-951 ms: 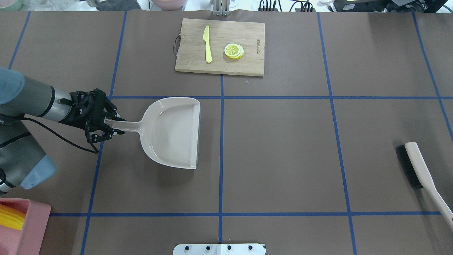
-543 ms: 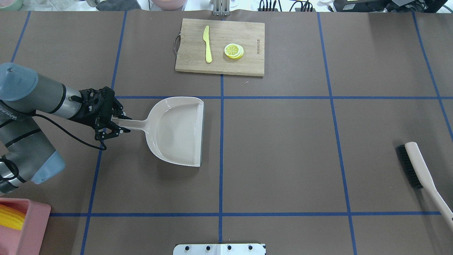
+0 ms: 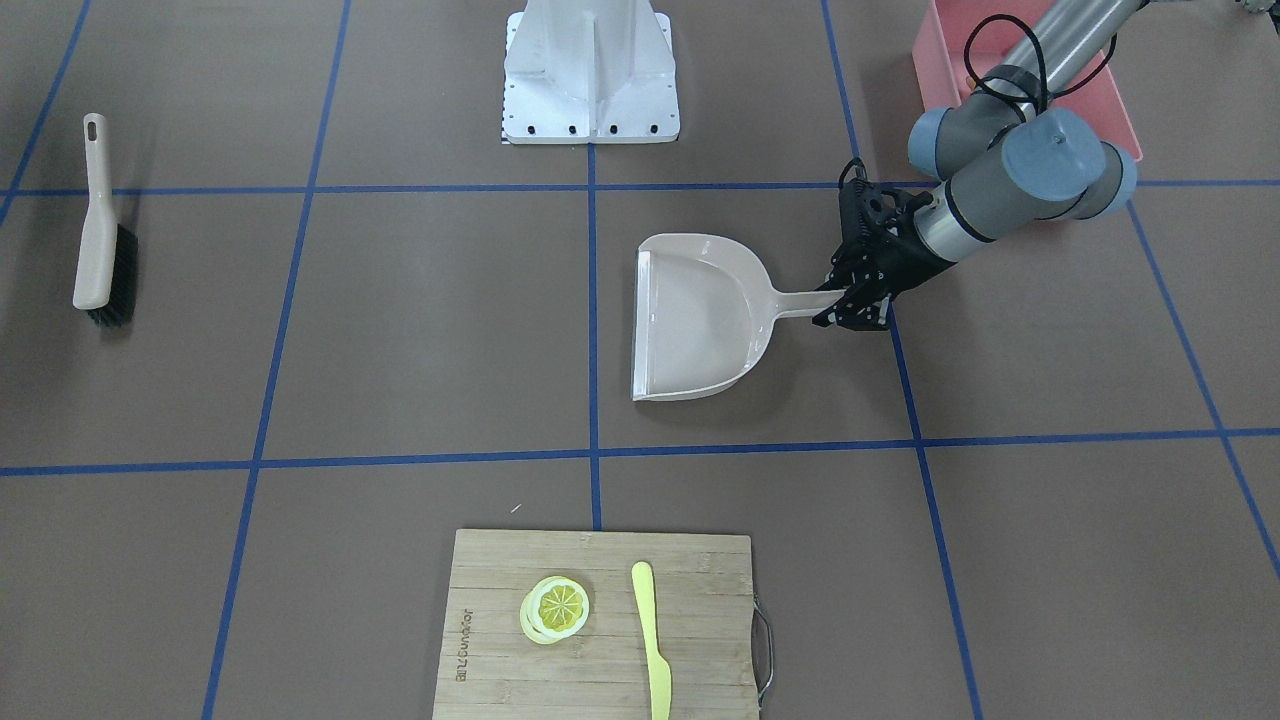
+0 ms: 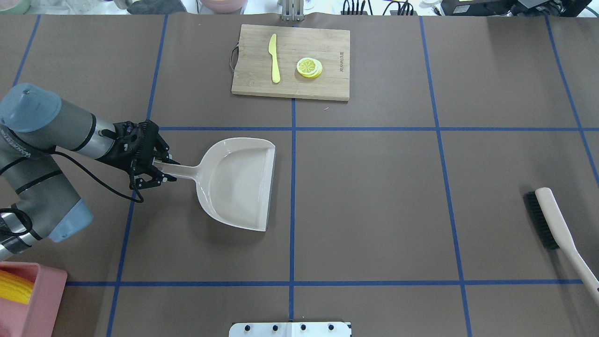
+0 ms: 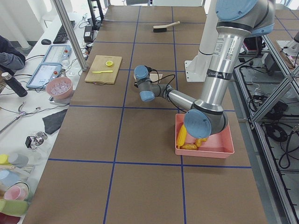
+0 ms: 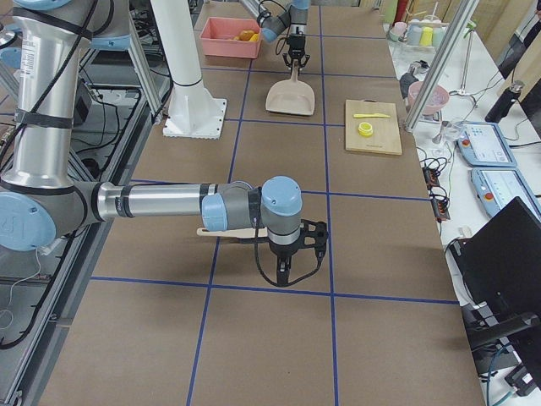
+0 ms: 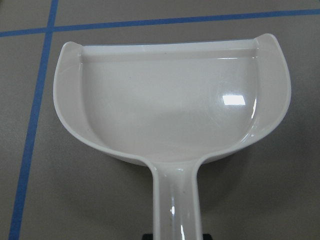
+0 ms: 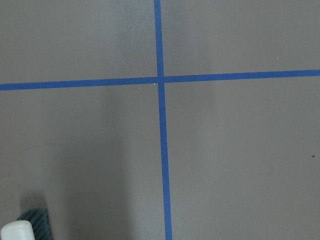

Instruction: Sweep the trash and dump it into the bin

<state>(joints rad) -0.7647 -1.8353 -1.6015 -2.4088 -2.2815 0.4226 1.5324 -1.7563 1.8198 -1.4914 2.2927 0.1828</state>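
Observation:
My left gripper (image 4: 163,171) is shut on the handle of the beige dustpan (image 4: 238,182), which is level, low over the table and empty in the left wrist view (image 7: 170,100). The same grip shows in the front view (image 3: 845,300). The pink bin (image 4: 44,299) sits at the near left corner. The yellow corn cob (image 4: 13,289) lies in it. In the left side view the corn (image 5: 181,136) lies with two golden-tan pieces (image 5: 192,146). My right gripper (image 6: 283,269) points down at the table beside the brush (image 6: 221,230); it is open.
The brush (image 4: 557,229) lies flat near the right edge. A wooden cutting board (image 4: 290,61) at the far middle carries a yellow knife (image 4: 274,58) and lemon slices (image 4: 309,67). The arm base plate (image 4: 290,329) is at the near edge.
My left gripper has carried the dustpan a little to the right and toward the near edge. The brush and the board have not moved.

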